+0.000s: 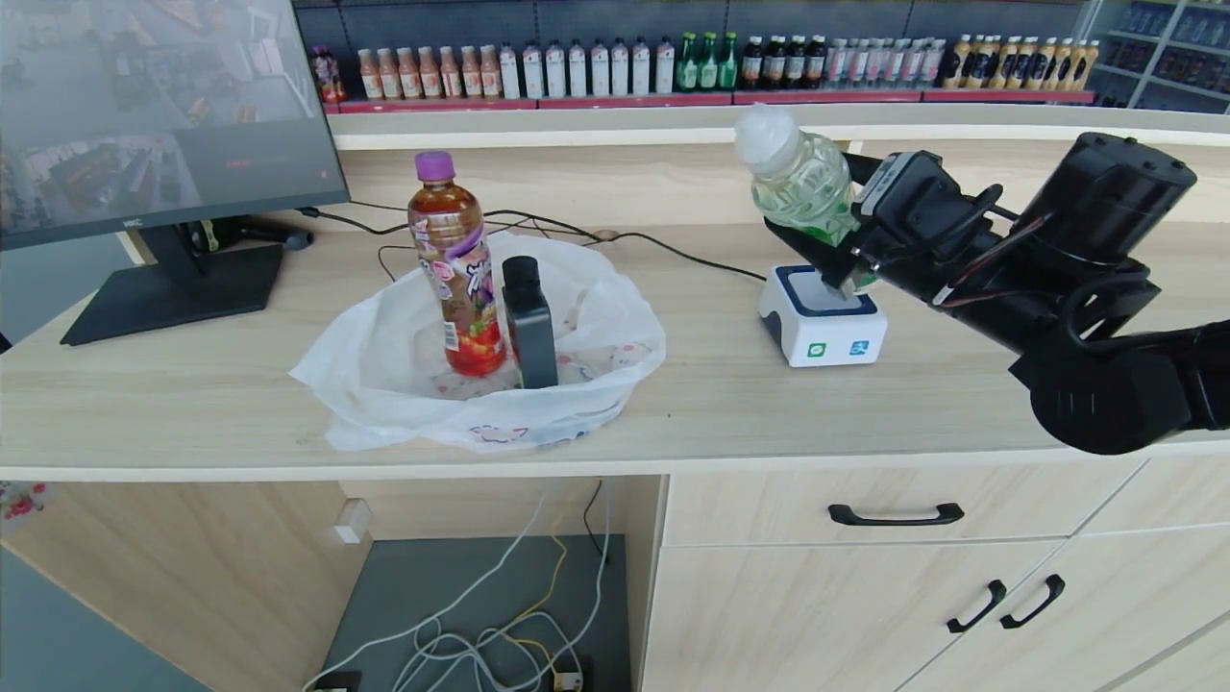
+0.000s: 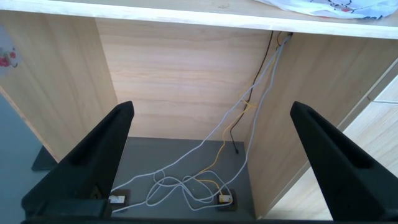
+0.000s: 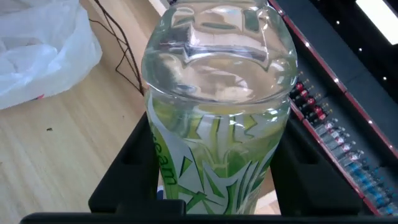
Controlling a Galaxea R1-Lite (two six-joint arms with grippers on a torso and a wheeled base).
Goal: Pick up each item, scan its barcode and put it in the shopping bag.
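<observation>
My right gripper [image 1: 834, 252] is shut on a clear bottle [image 1: 798, 178] with a white cap and a green label, held tilted high above the white barcode scanner [image 1: 820, 318] on the counter. The same bottle [image 3: 217, 118] sits between my black fingers [image 3: 134, 155] in the right wrist view. The white shopping bag [image 1: 404, 356] lies open at the counter's middle. In it stand a red tea bottle [image 1: 455, 264] with a purple cap and a black bottle [image 1: 529, 323]. My left gripper [image 2: 211, 162] hangs open higher than the countertop, facing the recess with cables.
A monitor [image 1: 144, 106] on a black stand occupies the counter's left. Black cables [image 1: 596, 235] run along the counter behind the bag. A shelf of bottles [image 1: 721, 62] lines the back wall. Drawers with black handles [image 1: 896, 516] sit under the counter at right.
</observation>
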